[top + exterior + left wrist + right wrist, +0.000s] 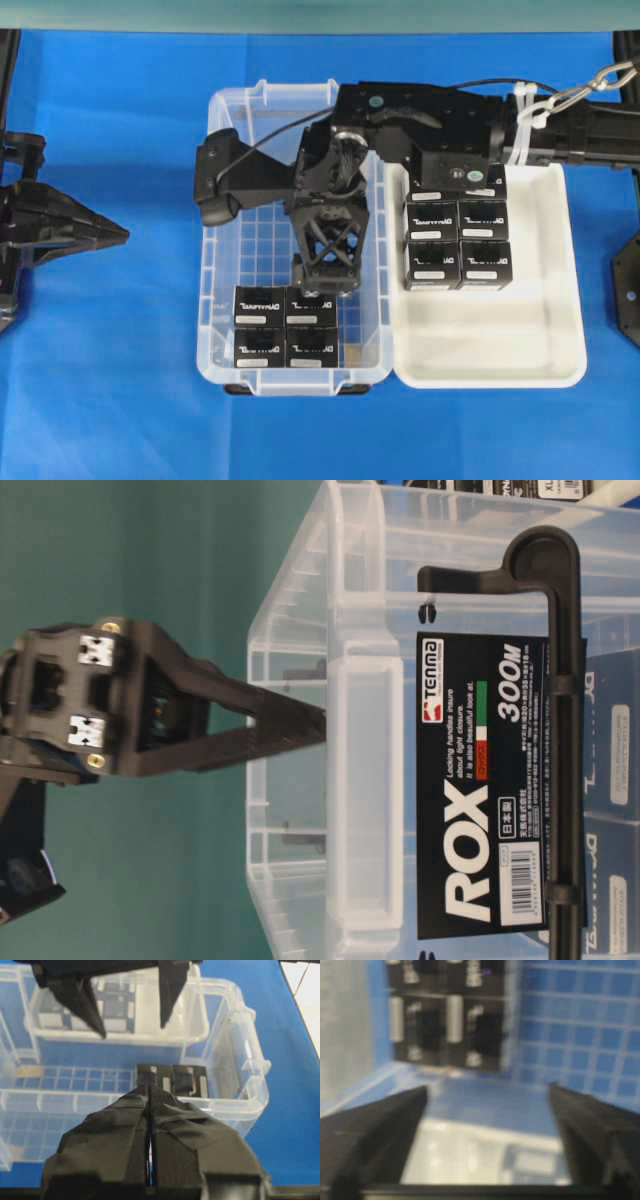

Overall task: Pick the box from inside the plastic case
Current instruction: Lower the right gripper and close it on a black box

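Overhead: right gripper (322,275) hung over case (222,300), four boxes (285,326) left at near end. Left wrist: left gripper (150,1097) pressed shut, parked outside. Right wrist: jaws spread wide, nothing held. Reach step judged underway; descent onto one box needed next.

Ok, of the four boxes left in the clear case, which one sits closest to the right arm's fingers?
The top-right box of the square of four in the plastic case: the open right gripper hangs just above its upper edge; the other three lie farther off.
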{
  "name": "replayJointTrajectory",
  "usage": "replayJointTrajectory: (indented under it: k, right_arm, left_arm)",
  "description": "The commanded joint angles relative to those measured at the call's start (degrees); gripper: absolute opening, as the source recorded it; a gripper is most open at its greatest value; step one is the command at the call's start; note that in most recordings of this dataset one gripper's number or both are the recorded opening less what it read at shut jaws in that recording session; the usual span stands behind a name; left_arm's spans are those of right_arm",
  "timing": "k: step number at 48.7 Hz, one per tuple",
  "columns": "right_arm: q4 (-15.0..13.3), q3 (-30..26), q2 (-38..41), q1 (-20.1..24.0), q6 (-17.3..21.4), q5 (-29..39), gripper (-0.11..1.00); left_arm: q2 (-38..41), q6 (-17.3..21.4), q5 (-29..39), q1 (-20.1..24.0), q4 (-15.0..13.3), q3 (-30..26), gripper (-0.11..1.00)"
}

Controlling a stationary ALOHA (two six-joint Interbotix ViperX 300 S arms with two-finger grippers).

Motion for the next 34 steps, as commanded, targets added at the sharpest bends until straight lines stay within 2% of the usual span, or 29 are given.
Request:
replayJointTrajectory:
  k: [1,8,20,27,34]
  right_arm:
    - [0.26,1.23,0.09,0.09,-0.70,-2.81,1.00]
    - [0.97,4.04,0.53,0.09,-1.05,-5.54,0.99]
    - [5.71,9.58,1.32,0.00,-3.60,-10.20,0.99]
    - [7.65,10.11,2.02,0.26,-5.36,-11.60,0.99]
    - [8.00,10.28,3.08,0.79,-6.06,-11.78,0.99]
  left_arm:
    - [0.18,-0.09,-0.26,-0.18,0.09,-1.58,-0.03]
    - [0.18,-0.44,-0.26,-0.09,0.09,-1.67,-0.03]
    - [0.26,-3.08,-0.18,-0.09,0.00,-1.67,-0.03]
    - [0.35,-3.34,-0.18,-0.18,0.09,-1.67,-0.03]
    - [0.35,-3.43,-0.18,-0.18,0.09,-1.67,-0.03]
